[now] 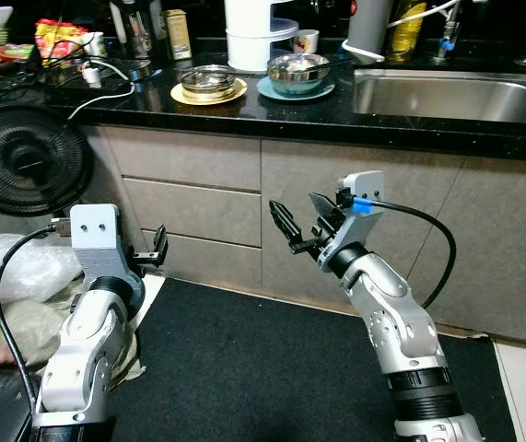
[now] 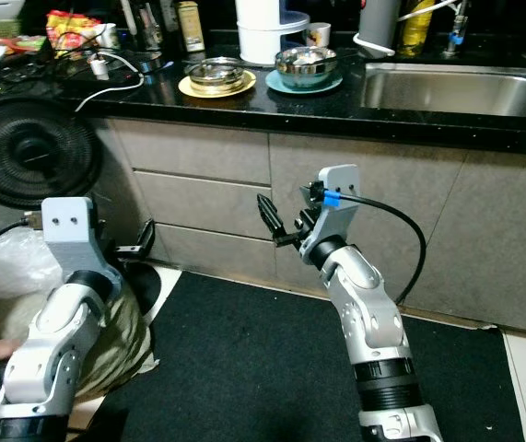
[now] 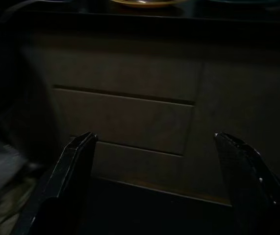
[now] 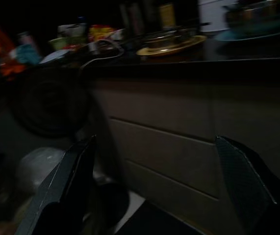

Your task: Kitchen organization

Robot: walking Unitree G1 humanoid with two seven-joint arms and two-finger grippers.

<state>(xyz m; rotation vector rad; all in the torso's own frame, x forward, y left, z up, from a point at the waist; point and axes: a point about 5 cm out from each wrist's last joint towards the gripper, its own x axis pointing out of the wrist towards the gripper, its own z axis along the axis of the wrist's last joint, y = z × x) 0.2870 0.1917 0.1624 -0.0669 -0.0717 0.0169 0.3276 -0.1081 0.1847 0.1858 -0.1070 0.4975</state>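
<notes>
On the black counter [image 1: 272,109] stand a steel bowl on a yellow plate [image 1: 209,86] and a second steel bowl on a teal plate [image 1: 298,74], with a white container [image 1: 249,35] behind them. Both arms are raised in front of the grey drawer fronts [image 1: 189,189], well below the counter. My right gripper [image 1: 298,221] is open and empty and points up toward the counter edge. My left gripper [image 1: 155,249] is lower, near the bottom drawer, also open and empty; the left wrist view shows its fingers [image 3: 73,166] spread before the drawers.
A steel sink [image 1: 456,97] is set into the counter at the right. A black fan [image 1: 25,161] stands at the left, with a plastic bag [image 1: 14,267] and cloth below it. Packets, a cable and bottles crowd the counter's left. A black mat [image 1: 263,368] covers the floor.
</notes>
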